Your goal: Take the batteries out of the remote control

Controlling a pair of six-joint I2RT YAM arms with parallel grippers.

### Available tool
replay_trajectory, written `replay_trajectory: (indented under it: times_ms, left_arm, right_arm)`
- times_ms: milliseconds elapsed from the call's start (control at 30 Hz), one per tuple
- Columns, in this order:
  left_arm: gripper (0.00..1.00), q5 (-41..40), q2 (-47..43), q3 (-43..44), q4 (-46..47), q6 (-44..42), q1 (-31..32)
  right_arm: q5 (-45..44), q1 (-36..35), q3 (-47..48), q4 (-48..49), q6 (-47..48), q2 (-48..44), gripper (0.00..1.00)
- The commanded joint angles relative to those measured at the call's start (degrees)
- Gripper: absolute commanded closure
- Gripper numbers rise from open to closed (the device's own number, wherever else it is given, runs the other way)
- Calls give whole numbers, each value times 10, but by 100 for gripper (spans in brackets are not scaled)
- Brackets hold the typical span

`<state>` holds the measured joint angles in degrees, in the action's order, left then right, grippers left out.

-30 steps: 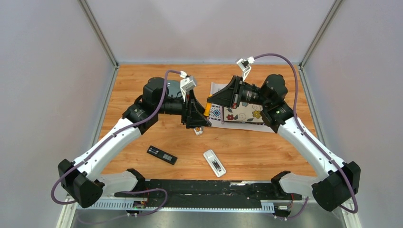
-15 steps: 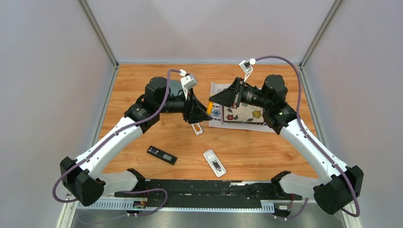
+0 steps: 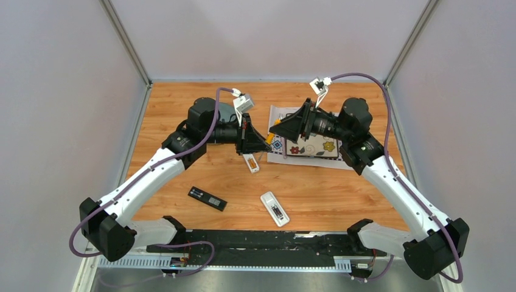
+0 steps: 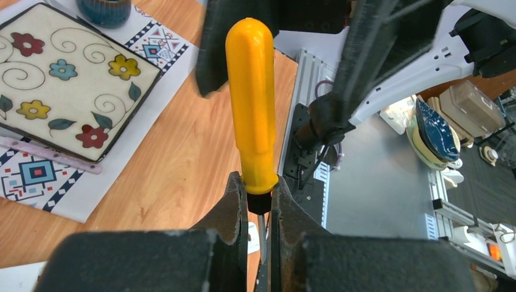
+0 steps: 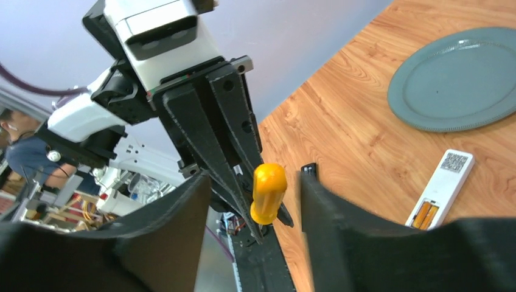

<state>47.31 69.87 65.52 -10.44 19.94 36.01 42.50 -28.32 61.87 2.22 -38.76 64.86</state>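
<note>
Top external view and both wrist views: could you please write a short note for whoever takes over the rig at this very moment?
Left gripper: shut on the yellow-orange plastic-handled screwdriver, fingers at its black neck.
Right gripper: open, fingers either side of the handle, not touching it.
Two gold-orange cylindrical batteries: sitting in the uncovered compartment of the slim white remote, which lies on the wooden table.
Done: compartment uncovered.
Left: lift both batteries out.

Grey walls [image 3: 261, 36] enclose wooden table [image 3: 341, 194] (evenly lit).
</note>
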Motion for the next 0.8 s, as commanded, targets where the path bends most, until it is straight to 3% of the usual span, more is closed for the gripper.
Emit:
replay_trajectory:
  times_ms: [0, 67, 167, 567, 767]
  left_arm:
    - [100, 23, -15, 14, 23, -13, 2]
    - [100, 35, -17, 13, 27, -12, 1]
    - [100, 45, -24, 10, 35, -12, 1]
    - [100, 58, -36, -2, 60, 0, 1]
    - [100, 54, -39, -7, 60, -2, 1]
  right_arm:
    - [35, 8, 4, 14, 36, -23, 36]
    - [55, 11, 4, 20, 38, -22, 31]
    - [74, 12, 0, 38, 34, -23, 32]
    - [74, 14, -18, 87, -20, -24, 62]
    - [58, 18, -17, 96, -40, -35, 53]
